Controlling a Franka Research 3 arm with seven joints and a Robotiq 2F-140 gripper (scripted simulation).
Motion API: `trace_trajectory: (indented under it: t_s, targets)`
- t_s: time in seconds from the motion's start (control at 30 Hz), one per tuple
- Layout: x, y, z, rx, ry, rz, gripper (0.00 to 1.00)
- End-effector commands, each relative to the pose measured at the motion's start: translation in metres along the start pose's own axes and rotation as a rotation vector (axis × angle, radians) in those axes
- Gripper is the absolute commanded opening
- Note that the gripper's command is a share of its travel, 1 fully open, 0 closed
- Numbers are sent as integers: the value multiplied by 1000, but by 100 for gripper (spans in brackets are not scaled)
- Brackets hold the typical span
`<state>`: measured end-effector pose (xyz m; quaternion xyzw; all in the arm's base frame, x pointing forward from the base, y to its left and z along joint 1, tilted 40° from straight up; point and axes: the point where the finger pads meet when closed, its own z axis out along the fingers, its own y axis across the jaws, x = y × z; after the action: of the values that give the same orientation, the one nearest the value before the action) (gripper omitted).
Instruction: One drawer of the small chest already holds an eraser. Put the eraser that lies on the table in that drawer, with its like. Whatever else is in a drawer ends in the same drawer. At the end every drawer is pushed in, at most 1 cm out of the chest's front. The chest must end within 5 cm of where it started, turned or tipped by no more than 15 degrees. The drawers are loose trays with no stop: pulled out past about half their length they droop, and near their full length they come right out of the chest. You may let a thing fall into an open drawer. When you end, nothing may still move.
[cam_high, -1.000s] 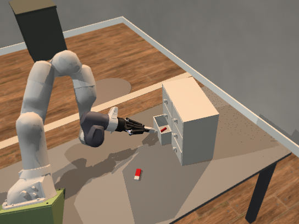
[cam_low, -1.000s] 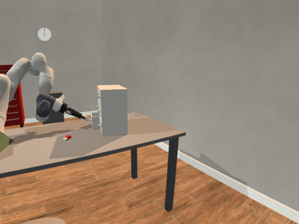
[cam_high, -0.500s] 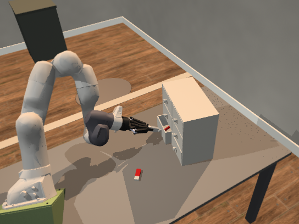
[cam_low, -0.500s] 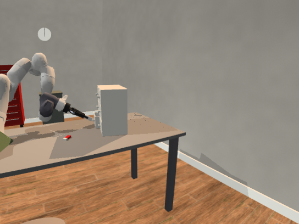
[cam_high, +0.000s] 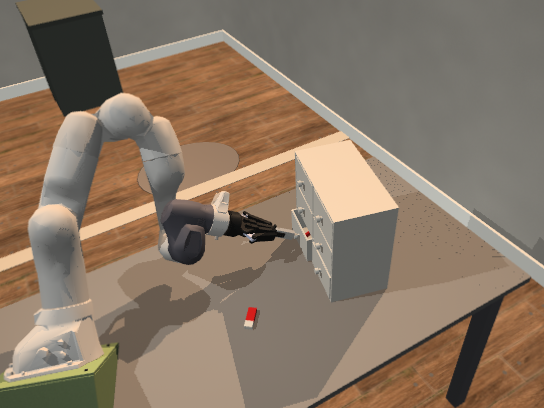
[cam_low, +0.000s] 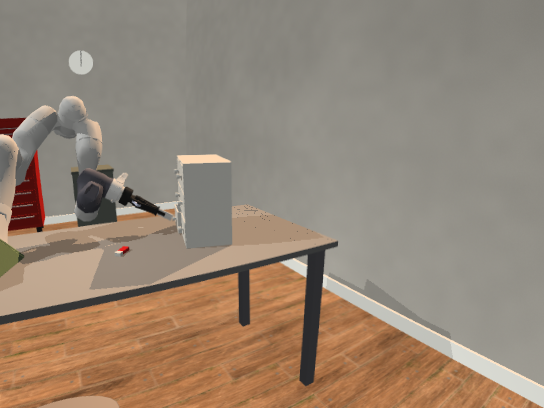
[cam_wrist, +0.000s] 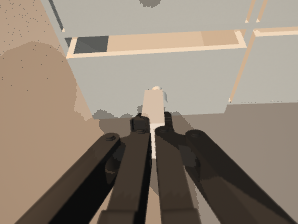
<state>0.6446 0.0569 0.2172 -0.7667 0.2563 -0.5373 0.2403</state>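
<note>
The white chest (cam_high: 345, 215) stands on the table's far right part and also shows in the exterior view (cam_low: 204, 200). One drawer (cam_high: 302, 234) on the far side of its front stands a little way out, with a small red thing (cam_high: 307, 233) inside. My gripper (cam_high: 286, 232) is shut and empty, its fingertips against that drawer's front. In the wrist view the fingertips (cam_wrist: 152, 122) sit just below the drawer's knob (cam_wrist: 156, 89), and a narrow strip of the drawer's inside (cam_wrist: 155, 42) shows above. The red and white eraser (cam_high: 250, 317) (cam_low: 122, 250) lies on the table, apart from the gripper, toward the front.
The other drawers (cam_high: 320, 250) look pushed in. The table's edge (cam_high: 440, 330) runs close behind and to the right of the chest. The arm's olive base (cam_high: 60, 385) stands at the table's left end. A dark cabinet (cam_high: 70, 50) stands on the floor behind.
</note>
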Motion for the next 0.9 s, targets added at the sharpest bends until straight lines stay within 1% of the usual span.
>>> trace_trajectory:
  t_s: [0.0, 0.47, 0.87]
  targets:
    - [0, 3, 5, -6, -8, 4, 0]
    - [4, 3, 13, -6, -8, 4, 0]
    - [5, 3, 15, -6, -8, 4, 0]
